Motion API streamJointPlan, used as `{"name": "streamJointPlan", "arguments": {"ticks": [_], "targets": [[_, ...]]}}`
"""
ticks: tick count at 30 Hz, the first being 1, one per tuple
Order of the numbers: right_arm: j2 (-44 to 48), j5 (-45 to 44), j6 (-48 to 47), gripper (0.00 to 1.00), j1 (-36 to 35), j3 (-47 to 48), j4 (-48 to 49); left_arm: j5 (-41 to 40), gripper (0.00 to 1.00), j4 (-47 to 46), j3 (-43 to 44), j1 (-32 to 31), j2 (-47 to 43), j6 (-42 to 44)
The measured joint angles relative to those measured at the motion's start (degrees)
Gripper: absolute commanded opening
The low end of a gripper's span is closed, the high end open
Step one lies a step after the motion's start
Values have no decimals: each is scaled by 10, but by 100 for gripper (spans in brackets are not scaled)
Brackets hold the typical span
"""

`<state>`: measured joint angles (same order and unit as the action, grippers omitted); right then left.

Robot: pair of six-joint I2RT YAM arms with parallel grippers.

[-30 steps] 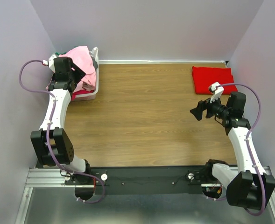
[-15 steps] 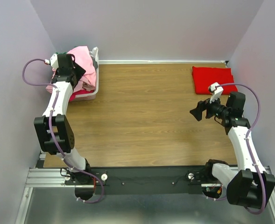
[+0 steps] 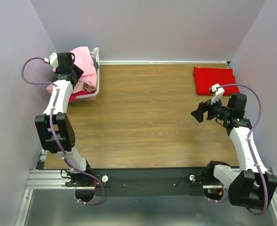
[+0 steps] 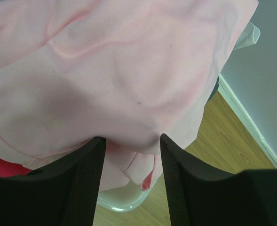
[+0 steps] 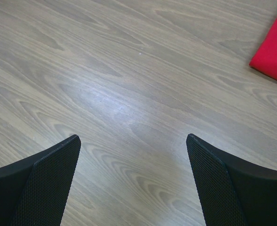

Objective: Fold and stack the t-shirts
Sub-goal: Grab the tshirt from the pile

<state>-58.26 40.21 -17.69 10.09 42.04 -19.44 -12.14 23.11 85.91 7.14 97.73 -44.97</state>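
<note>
Straddling a fold of the light pink t-shirt [image 4: 119, 80] in the basket [image 4: 122, 201], the left pincer [image 4: 131, 139] stands half-spread; whether it grips, I cannot tell. The right pincer [image 5: 133, 141] gapes over the worktop [image 5: 129, 70]. A shallow pinch could slip.

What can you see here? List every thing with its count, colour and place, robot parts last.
red tee: one, red, folded, table's far right
pink tee: one, light pink, heaped atop basket
other cloth: count unclear, magenta-red, under pink tee
basket: one, white, far left corner
table: one, brown wood
left end effector: one, black, jaws apart astride pink tee
right end effector: one, black, open over bare table
</note>
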Motion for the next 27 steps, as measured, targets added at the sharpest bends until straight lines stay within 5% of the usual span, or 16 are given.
{"name": "streamJointPlan", "arguments": {"ticks": [5, 6, 9, 20, 27], "targets": [[-2, 0, 0, 100, 0, 0, 0, 1, 24, -5, -1, 4, 2, 6], [-2, 0, 0, 100, 0, 0, 0, 3, 11, -9, -2, 5, 2, 7], [-2, 0, -1, 100, 0, 0, 0, 11, 0, -16, -3, 11, 2, 13], [-2, 0, -4, 100, 0, 0, -2, 94, 0, -60, -9, 22, -23, 64], [-2, 0, -4, 100, 0, 0, -2, 219, 0, -123, -11, 18, -140, 111]]}}
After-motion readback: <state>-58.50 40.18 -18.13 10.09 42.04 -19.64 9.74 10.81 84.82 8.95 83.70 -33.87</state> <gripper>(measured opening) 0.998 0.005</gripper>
